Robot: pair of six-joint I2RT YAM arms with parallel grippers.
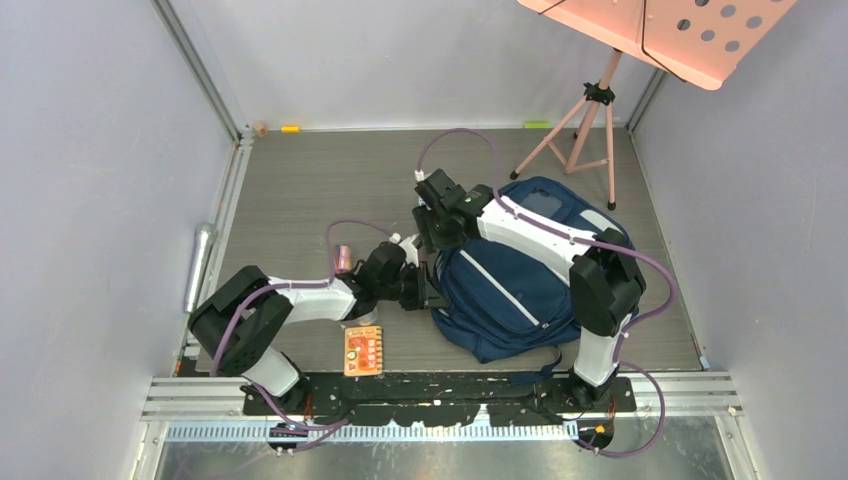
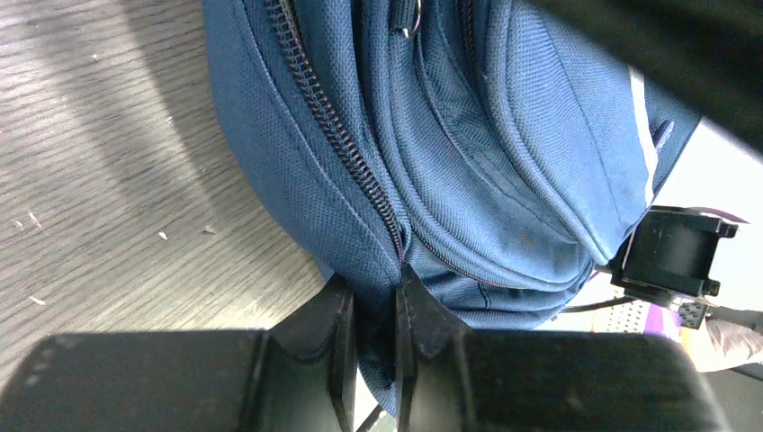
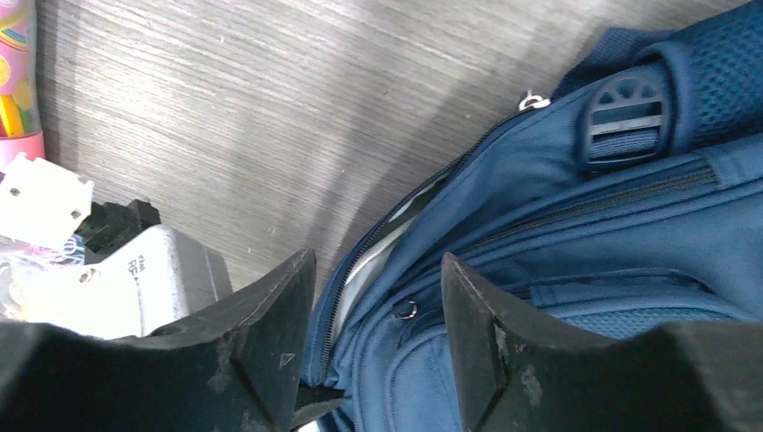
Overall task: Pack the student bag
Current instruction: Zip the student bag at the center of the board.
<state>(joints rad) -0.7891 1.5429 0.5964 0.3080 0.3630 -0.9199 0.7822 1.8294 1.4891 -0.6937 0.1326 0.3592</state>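
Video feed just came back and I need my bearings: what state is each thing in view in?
student bag: lying on the table.
main zip: partly open, pale lining showing.
left gripper: shut on the student bag's fabric beside a zip.
right gripper: open, over the zip gap.
orange booklet: flat on the table, outside the bag.
music stand: upright, far right.

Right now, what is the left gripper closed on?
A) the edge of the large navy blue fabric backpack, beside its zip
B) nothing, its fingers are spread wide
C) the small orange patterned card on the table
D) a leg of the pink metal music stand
A: in the left wrist view the left gripper has its two fingers pinched together on the edge of the navy blue fabric backpack, right where the black zip runs down to them.
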